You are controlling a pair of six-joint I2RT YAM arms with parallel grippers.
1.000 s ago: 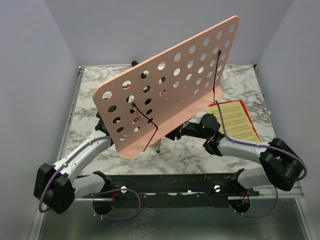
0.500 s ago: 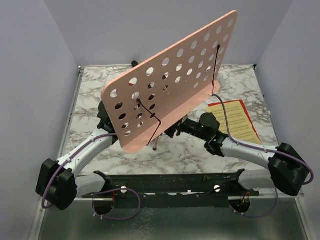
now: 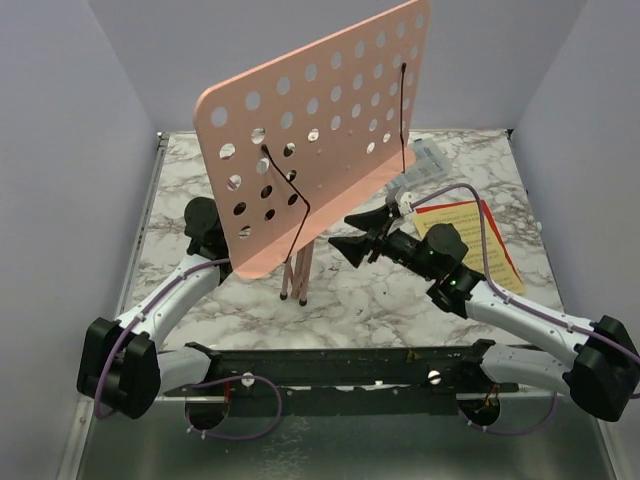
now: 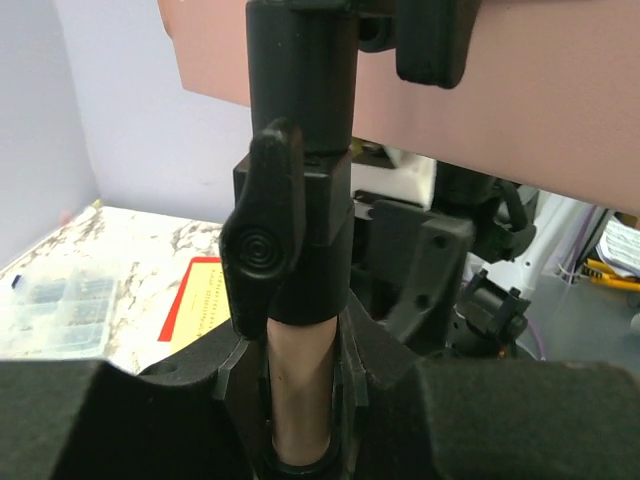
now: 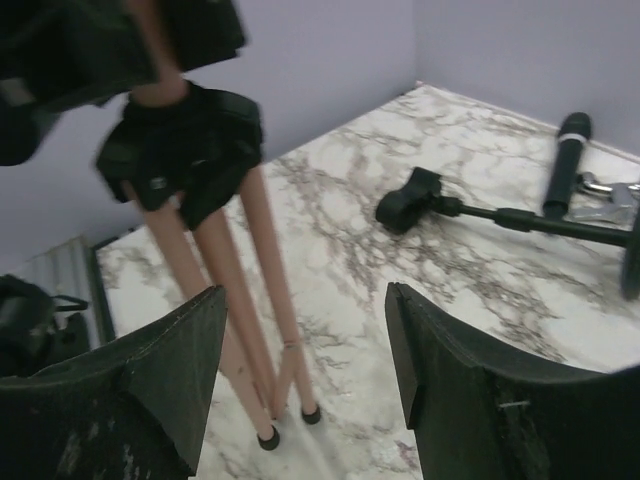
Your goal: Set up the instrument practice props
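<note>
The stand (image 3: 320, 110) is held upright over the left half of the table (image 3: 390, 300), its perforated desk raised high and tilted, its three legs (image 5: 225, 290) folded together and pointing down at the marble. Whether the feet touch the table cannot be told. The stand's pole (image 4: 298, 350) is clamped between the fingers of the left gripper (image 4: 298, 405), just below the black knob collar (image 4: 285, 250). The right gripper (image 3: 345, 231) is spread wide, with nothing held; it is placed just right of the legs and apart from them. The sheets (image 3: 472, 240) are laid flat on the right side of the table. The mic (image 5: 566, 160) is laid on its side on the marble. A clear box (image 3: 428, 160) is seen at the far right.
</note>
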